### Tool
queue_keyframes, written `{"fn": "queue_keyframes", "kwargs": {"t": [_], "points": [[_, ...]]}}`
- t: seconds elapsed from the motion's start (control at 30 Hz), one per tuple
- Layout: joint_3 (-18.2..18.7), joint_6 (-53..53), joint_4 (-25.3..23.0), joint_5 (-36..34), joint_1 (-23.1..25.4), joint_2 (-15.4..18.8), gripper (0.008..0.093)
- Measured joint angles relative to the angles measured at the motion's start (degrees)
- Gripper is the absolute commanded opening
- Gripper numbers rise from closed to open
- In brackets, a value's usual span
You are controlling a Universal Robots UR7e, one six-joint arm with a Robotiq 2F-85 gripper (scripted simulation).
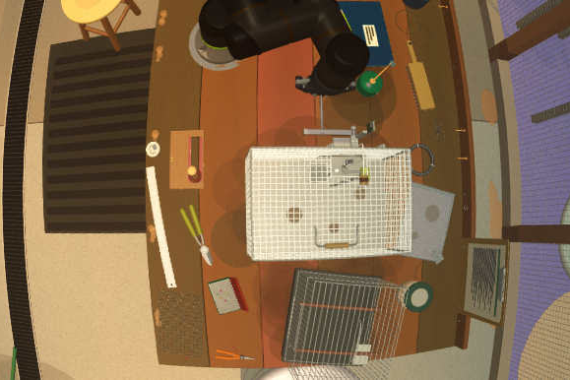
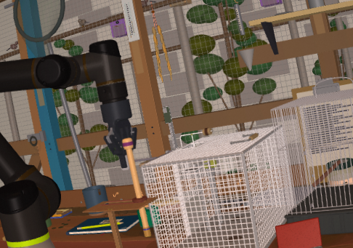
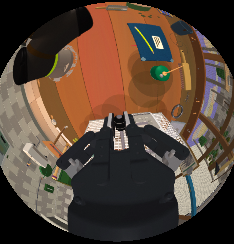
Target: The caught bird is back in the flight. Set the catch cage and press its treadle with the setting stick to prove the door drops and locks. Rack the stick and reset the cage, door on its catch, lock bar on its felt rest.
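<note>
My gripper (image 2: 122, 154) is closed on a thin grey bar with a black knob, the lock bar (image 3: 119, 125), above the bench behind the catch cage (image 1: 327, 204). In the wrist camera the fingers stand on either side of the black knob. The bar (image 1: 320, 112) runs down to the latch fittings at the cage's back edge. The cage is a white wire box in the middle of the bench. The setting stick (image 2: 135, 181), tan with purple bands, stands upright in the brown wooden rack at the left of the bench, away from my gripper.
A second barred cage (image 1: 342, 320) sits near the front edge beside a green tape roll (image 1: 417, 297). A blue book (image 1: 366, 29) and a brush (image 1: 420, 79) lie behind. Shears (image 1: 197, 234), a white ruler (image 1: 160, 226) and a wooden block (image 1: 187, 159) lie left.
</note>
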Motion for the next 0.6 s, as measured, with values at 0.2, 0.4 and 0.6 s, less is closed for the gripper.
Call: {"fn": "queue_keyframes", "kwargs": {"t": [0.2,0.4,0.6], "points": [[-2.92,0.54,2.87,0.01,0.54,0.05,0.0080],[-5.92,2.04,4.96,0.01,2.04,0.95,0.0080],[-8.64,4.14,6.24,0.00,4.14,2.41,0.0080]]}}
